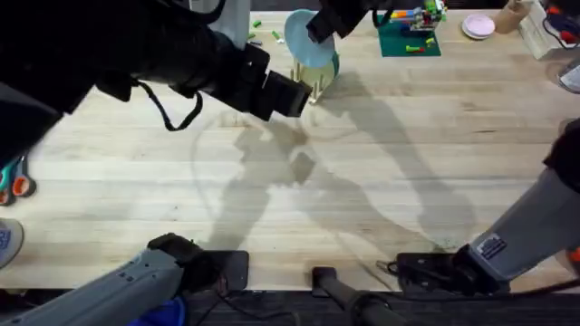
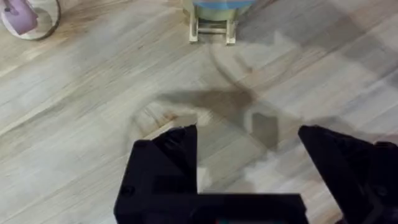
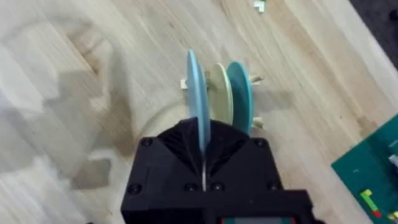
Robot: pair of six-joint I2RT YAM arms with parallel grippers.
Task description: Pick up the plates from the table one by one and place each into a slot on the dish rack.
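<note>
Right wrist: right hand (image 3: 204, 146) clamps pale blue plate (image 3: 194, 93) edge-on over dish rack (image 3: 254, 123), beside cream plate (image 3: 221, 93) & teal plate (image 3: 240, 93). Last plate; next: lower into slot, release. Left hand (image 2: 249, 168) wide, empty.

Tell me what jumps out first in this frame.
The right claw is shut on the pale blue plate, holding it on edge at the dish rack at the table's far side. The cream plate and teal plate already stand there. The left claw hangs open nearby.
</note>
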